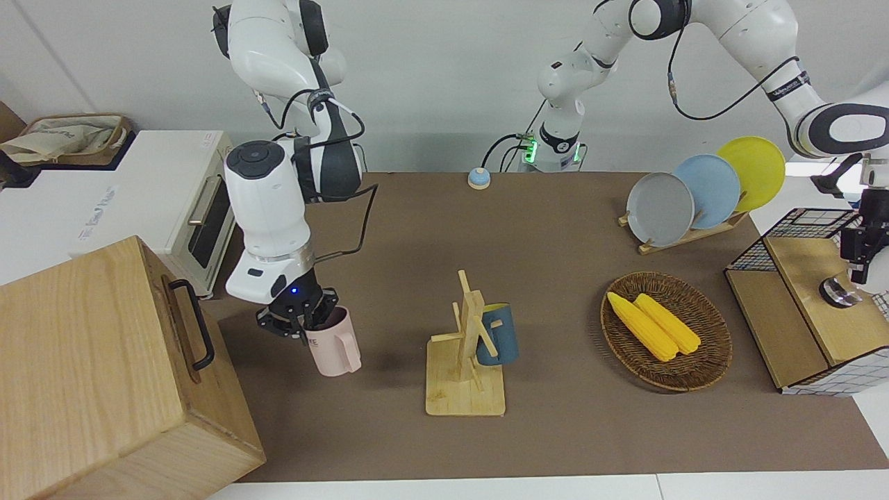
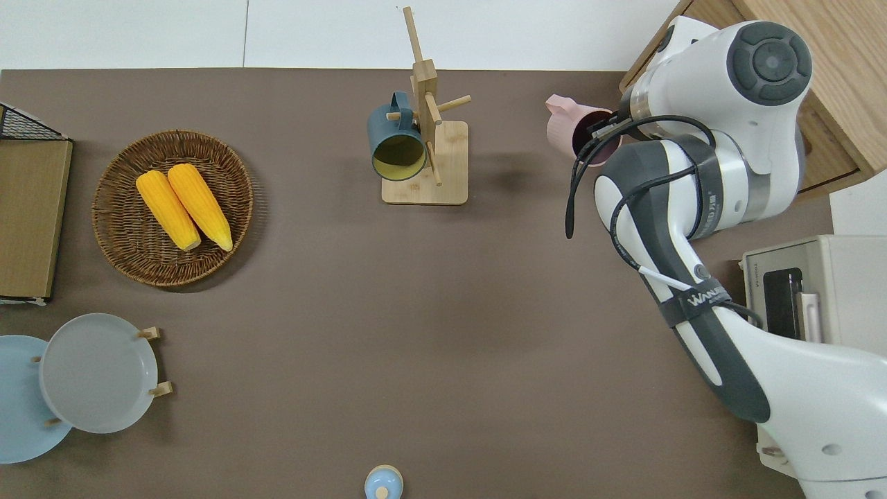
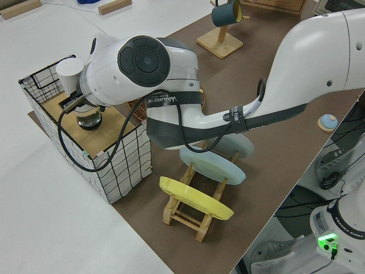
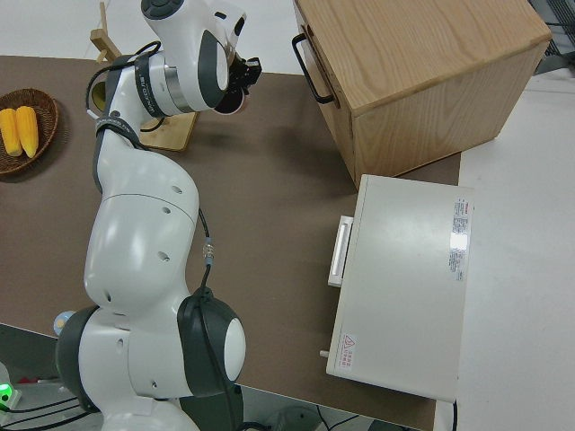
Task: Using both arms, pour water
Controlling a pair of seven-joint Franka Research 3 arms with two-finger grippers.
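Right gripper (image 1: 300, 321) clamps the rim of a pale pink plastic mug (image 1: 335, 343): one finger inside the mouth, one outside the wall. The mug is tilted, its handle pointing toward the left arm's end, over the brown table mat (image 1: 555, 292) near the mat's edge farthest from the robots, toward the right arm's end, beside the large wooden box with black handle (image 1: 104, 368).

Left gripper (image 1: 858, 243) is at a white container with a clear lower part and dark base that sits on the wooden top of a black wire crate (image 1: 799, 305) at the left arm's end of the table. Cannot tell how its jaws stand.

A dark blue mug (image 1: 498, 336) hangs on a wooden peg mug rack (image 1: 467, 354) mid-mat.
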